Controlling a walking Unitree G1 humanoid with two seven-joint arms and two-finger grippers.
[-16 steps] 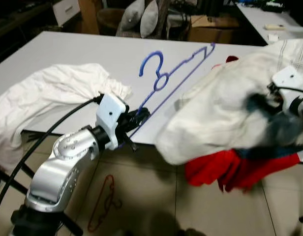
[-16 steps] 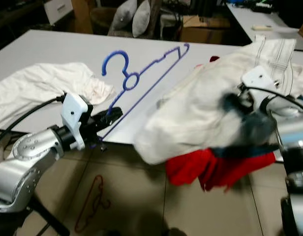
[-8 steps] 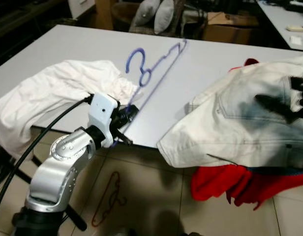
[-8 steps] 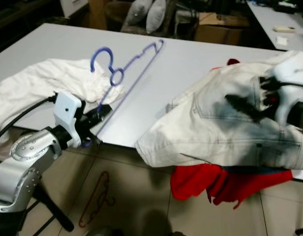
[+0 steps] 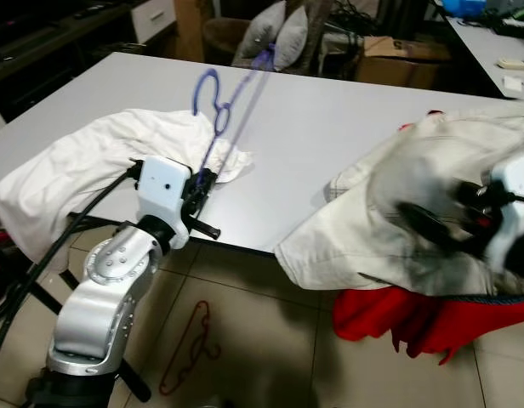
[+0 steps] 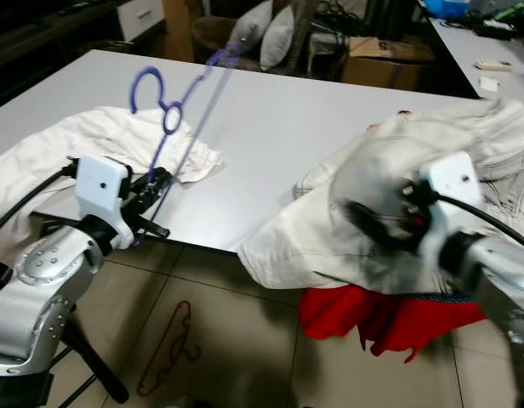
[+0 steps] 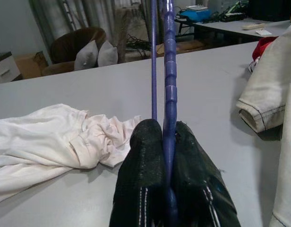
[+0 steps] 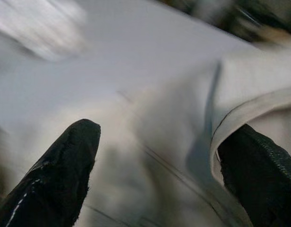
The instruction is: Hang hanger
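The left gripper (image 7: 166, 189) pinches the thin blue wire hanger (image 5: 224, 119) at the table's near left edge. Its long axis runs away toward the far side, hook (image 5: 204, 88) left. The right gripper (image 8: 159, 165), fingers spread, works the off-white jeans (image 5: 432, 212) on the right. Since a second ago the hanger has swung from slanting rightward to pointing nearly straight away.
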